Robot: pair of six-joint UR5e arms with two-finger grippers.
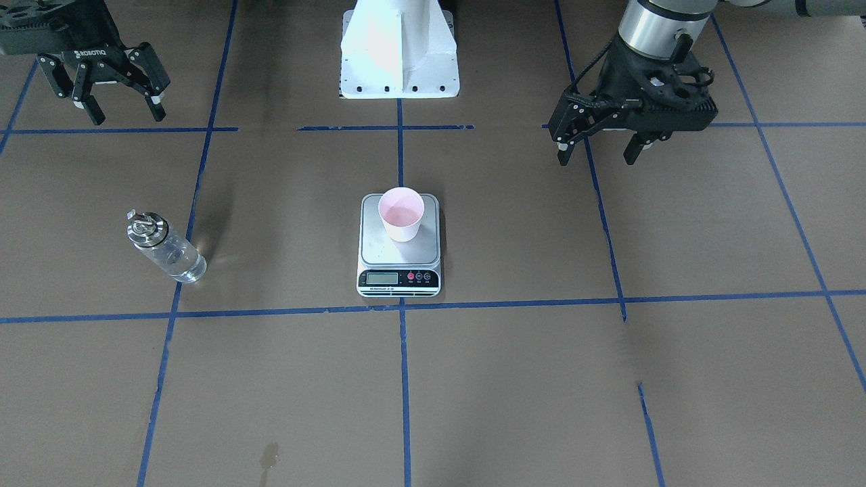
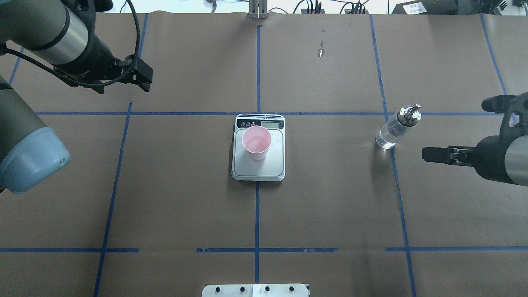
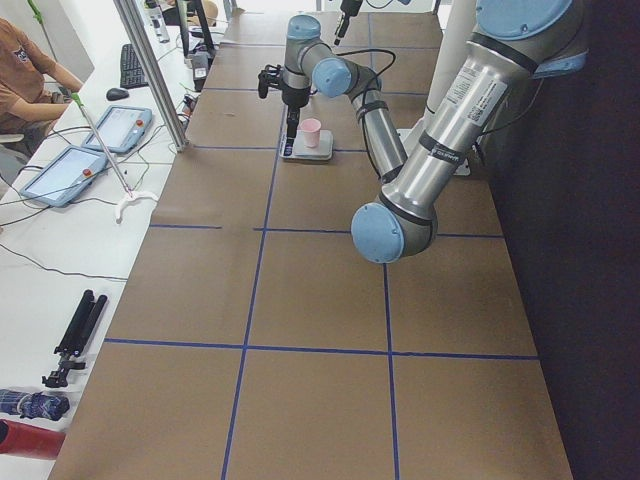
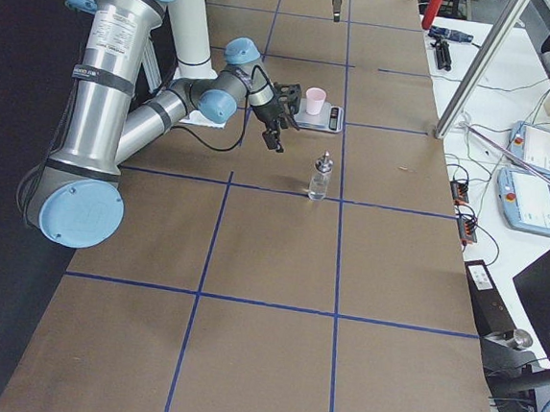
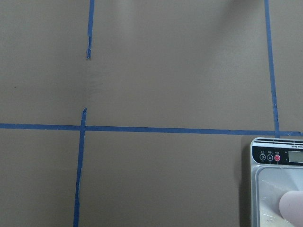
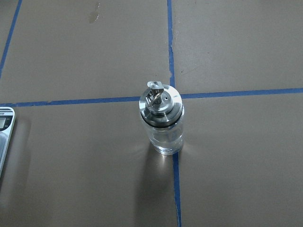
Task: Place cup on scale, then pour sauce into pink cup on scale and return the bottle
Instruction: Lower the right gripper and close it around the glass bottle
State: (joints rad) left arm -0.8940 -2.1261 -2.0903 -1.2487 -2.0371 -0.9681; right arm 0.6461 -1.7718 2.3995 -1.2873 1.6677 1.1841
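The pale pink cup [image 1: 400, 214] stands upright on the far half of the scale's steel plate [image 1: 399, 256], in the middle of the table; it also shows in the overhead view [image 2: 256, 142]. The clear glass bottle [image 1: 166, 247] with a silver spout cap stands upright on the paper on the robot's right, with clear sauce in its lower part [image 6: 163, 139]. My right gripper [image 1: 127, 111] is open and empty, behind the bottle and apart from it. My left gripper [image 1: 600, 154] is open and empty, off to the scale's left side.
The white robot base [image 1: 399, 47] stands behind the scale. Blue tape lines [image 1: 404, 304] grid the brown paper. A small stain [image 1: 269, 454] marks the paper near the front edge. Operators' tables with tablets [image 3: 65, 170] flank the table.
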